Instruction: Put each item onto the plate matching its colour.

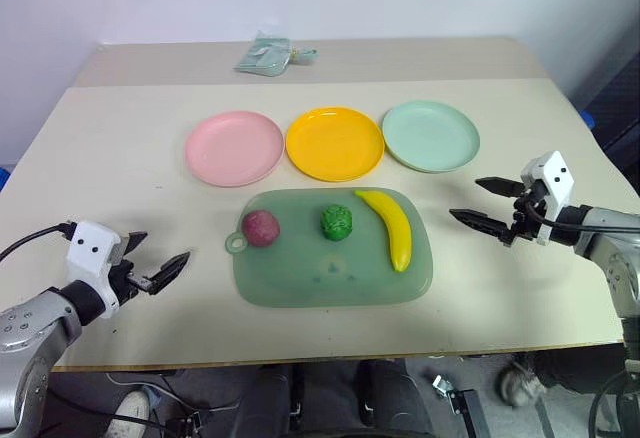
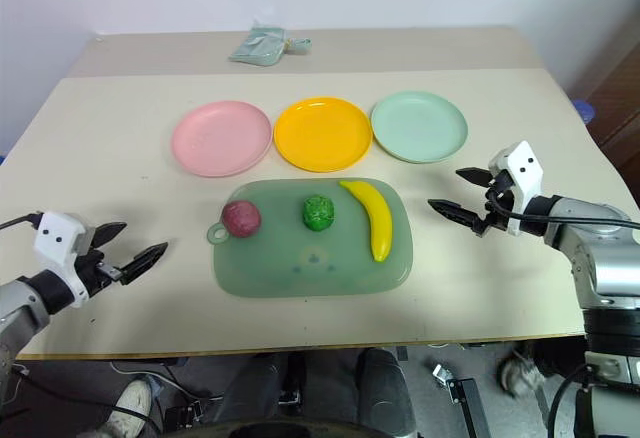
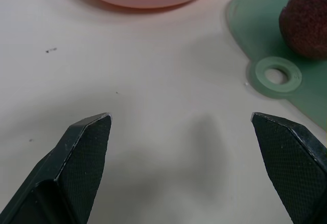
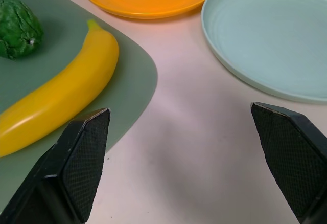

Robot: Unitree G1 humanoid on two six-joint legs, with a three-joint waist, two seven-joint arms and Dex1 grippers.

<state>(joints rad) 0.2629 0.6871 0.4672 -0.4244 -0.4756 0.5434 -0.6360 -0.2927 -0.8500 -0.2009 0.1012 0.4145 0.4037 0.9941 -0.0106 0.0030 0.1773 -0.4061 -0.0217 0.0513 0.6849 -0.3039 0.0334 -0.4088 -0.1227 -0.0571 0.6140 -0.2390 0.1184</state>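
Banana (image 1: 392, 228) lies on the board (image 1: 300, 283), right side, long axis running near-to-far, stem end toward the yellow plate (image 1: 334, 143). Prob. light, stiff plastic, smooth; best taken across the middle. Fruit (image 1: 260, 228) and broccoli (image 1: 337, 222) sit left of it, round, small. Pink plate (image 1: 234, 147) and green plate (image 1: 431, 135) flank the yellow. Left gripper (image 1: 155, 263) and right gripper (image 1: 488, 206) both wide open, empty, over the worktop (image 1: 120, 138).

Three plates, pink (image 2: 221, 137), yellow (image 2: 322, 134) and mint (image 2: 419, 126), are set in a row behind the green board (image 2: 310, 253), on which fruit (image 2: 241, 218), broccoli (image 2: 319, 212) and banana (image 2: 372, 218) are carried.
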